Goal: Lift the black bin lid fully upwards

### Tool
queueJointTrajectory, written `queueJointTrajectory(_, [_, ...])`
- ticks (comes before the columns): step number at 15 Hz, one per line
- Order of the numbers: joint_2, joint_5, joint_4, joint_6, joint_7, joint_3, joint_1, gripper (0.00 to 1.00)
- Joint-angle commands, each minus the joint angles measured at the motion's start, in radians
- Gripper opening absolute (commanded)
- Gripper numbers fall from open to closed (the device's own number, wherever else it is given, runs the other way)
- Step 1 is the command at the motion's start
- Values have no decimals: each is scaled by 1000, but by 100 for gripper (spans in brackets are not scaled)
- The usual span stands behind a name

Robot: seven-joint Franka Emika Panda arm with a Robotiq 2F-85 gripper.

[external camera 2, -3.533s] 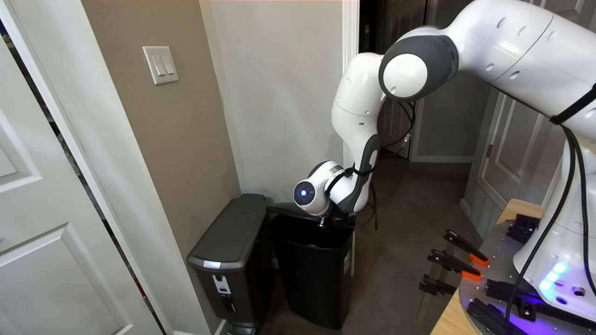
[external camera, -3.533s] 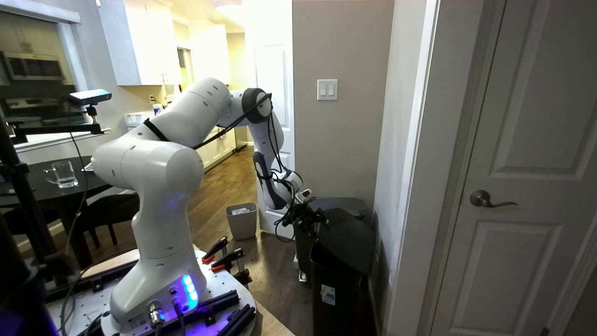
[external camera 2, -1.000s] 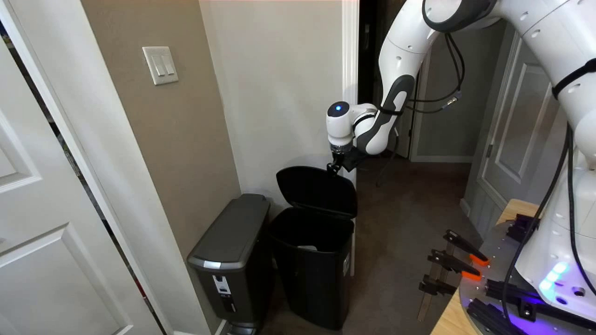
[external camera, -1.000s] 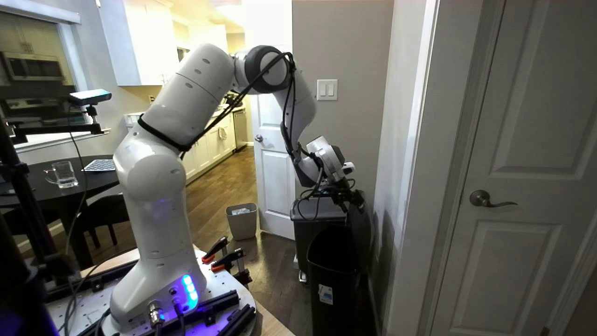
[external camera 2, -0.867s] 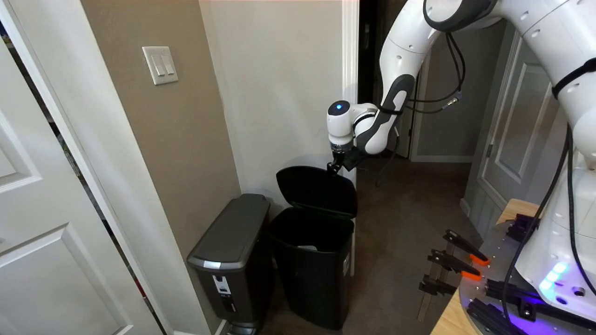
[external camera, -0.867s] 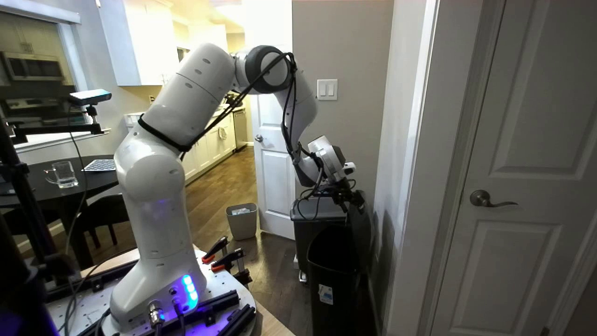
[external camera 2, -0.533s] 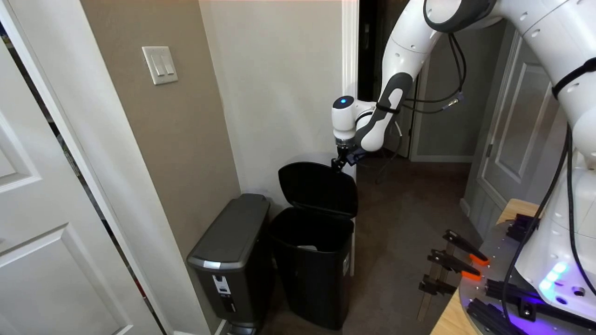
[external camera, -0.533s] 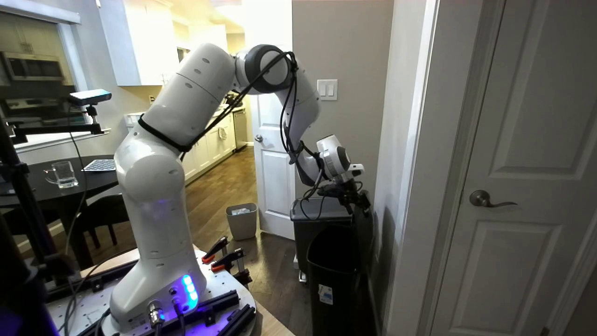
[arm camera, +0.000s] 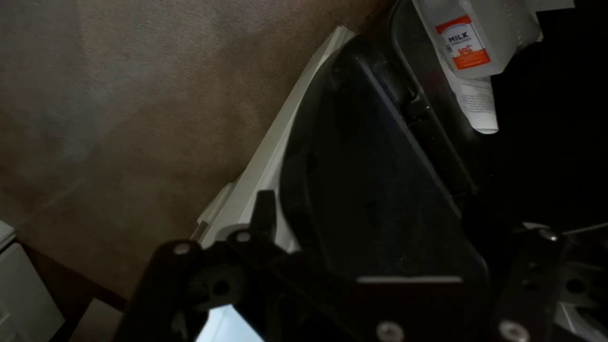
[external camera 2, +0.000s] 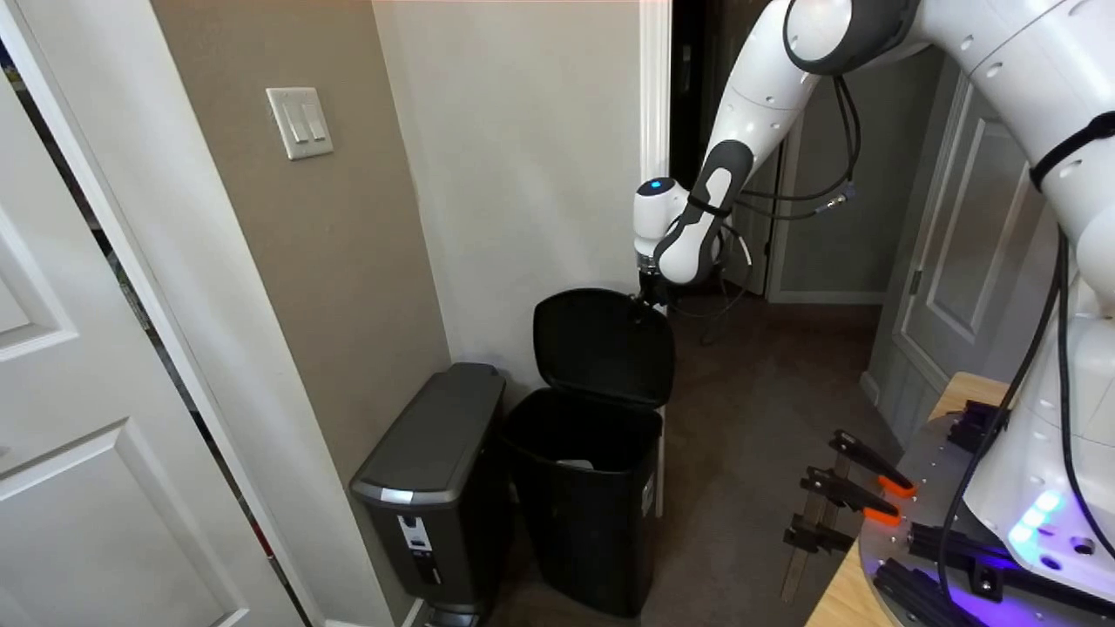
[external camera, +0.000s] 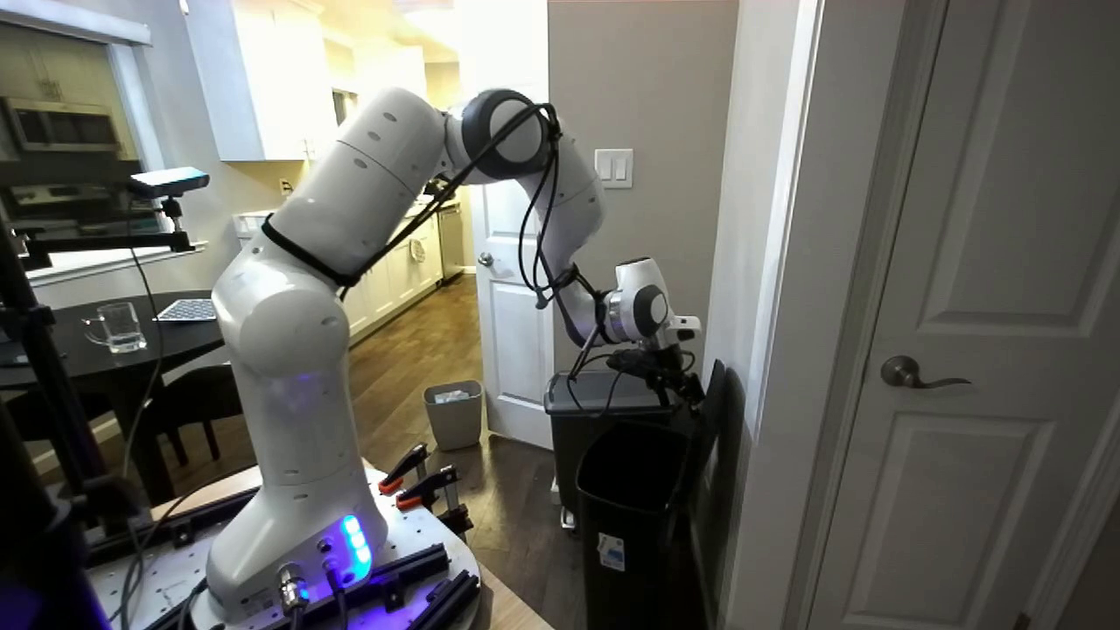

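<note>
The black bin lid point(external camera 2: 601, 344) stands steeply raised on its hinge at the back of the tall black bin point(external camera 2: 584, 531), its inner face towards the camera. In an exterior view the lid point(external camera: 716, 407) shows nearly edge-on beside the wall. My gripper point(external camera 2: 646, 294) is at the lid's upper corner on the robot's side. In the wrist view the gripper point(arm camera: 376, 206) has its fingers wide apart, with the lid point(arm camera: 370, 180) between them. One finger is beyond the lid's outer edge; the other is dark and hard to make out. Whether either touches the lid cannot be told.
A closed bin with a grey lid point(external camera 2: 435, 427) stands right beside the black bin. The wall point(external camera: 735, 332) is close behind the raised lid. A milk jug point(arm camera: 468, 42) and paper lie inside the black bin. A small grey wastebasket point(external camera: 455, 416) stands on the floor.
The lid has swung further up and back towards the wall, from low over the opening to steeply raised. My gripper has moved up and towards the wall with it.
</note>
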Motion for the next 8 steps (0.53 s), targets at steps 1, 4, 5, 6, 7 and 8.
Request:
queueJointTrajectory(1, [28,172,17,19,-152,-30,46,100])
queueJointTrajectory(4, [42,259,31,8,-220,-37,70,100])
queueJointTrajectory(5, [45,278,34,8,-237,-38,75,100])
queueJointTrajectory(6, [40,295,27,5,-224,-57,96,100])
queueJointTrajectory(7, [44,310,30,4,-227,-60,102,100])
queueJointTrajectory(8, [46,318,31,4,-225,-66,109,100])
